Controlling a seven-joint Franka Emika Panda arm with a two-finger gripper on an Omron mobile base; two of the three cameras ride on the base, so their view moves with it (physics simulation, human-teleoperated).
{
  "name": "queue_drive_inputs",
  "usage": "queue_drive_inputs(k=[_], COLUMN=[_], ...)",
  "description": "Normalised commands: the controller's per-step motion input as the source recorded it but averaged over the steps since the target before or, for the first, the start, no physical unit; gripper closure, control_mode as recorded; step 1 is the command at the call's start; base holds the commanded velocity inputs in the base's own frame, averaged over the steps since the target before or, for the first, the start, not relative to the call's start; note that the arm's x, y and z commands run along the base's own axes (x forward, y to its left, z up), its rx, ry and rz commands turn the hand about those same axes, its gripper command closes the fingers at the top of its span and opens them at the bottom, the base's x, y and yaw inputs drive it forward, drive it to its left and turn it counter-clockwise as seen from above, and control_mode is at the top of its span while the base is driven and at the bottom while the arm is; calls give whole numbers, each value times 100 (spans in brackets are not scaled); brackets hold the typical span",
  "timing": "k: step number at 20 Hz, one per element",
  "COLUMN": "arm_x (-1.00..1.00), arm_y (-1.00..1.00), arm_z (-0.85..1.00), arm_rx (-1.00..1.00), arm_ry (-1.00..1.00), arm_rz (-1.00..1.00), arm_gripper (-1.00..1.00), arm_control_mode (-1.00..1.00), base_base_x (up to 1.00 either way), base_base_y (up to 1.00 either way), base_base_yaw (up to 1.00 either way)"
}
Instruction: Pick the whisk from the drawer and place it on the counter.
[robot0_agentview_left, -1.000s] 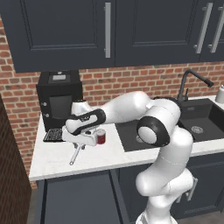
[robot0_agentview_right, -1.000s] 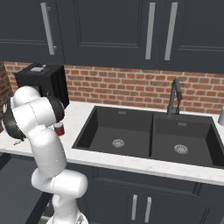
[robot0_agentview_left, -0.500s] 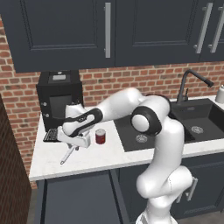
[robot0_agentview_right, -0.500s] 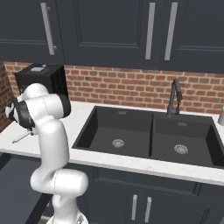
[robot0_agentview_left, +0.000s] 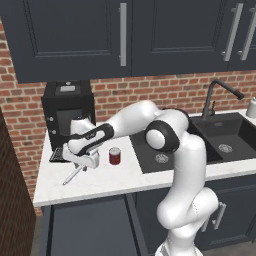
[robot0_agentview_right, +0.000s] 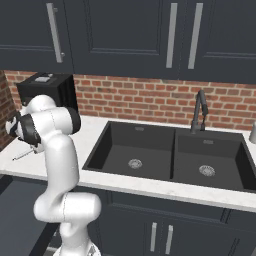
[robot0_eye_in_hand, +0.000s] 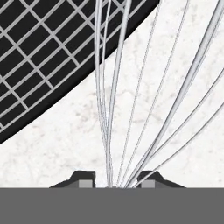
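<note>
Whisk (robot0_agentview_left: 73, 174) lies on counter (robot0_agentview_left: 125, 179); jaws pinch its wires near drip tray (robot0_eye_in_hand: 48, 57).

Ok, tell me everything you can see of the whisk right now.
The whisk is slim, with a thin light-grey handle and silvery wire loops. It lies slanted on the white counter, handle end towards the front edge, in front of the black coffee machine and left of the red can. In the hand view its wires fan out from between the fingers, which sit close around the head.
</note>
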Motion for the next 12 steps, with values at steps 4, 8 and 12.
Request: queue_drive_inputs(k=[4,8,12], arm_x=[0,0,0], arm_y=[0,0,0], arm_z=[-24,-30,-35], arm_rx=[0,0,0], arm_ry=[0,-1,-2], arm_rz=[0,0,0], arm_gripper=[100,100,100], arm_control_mode=[-100,-100,-100], base_base_x=[0,0,0], base_base_y=[0,0,0], base_base_yaw=[0,0,0])
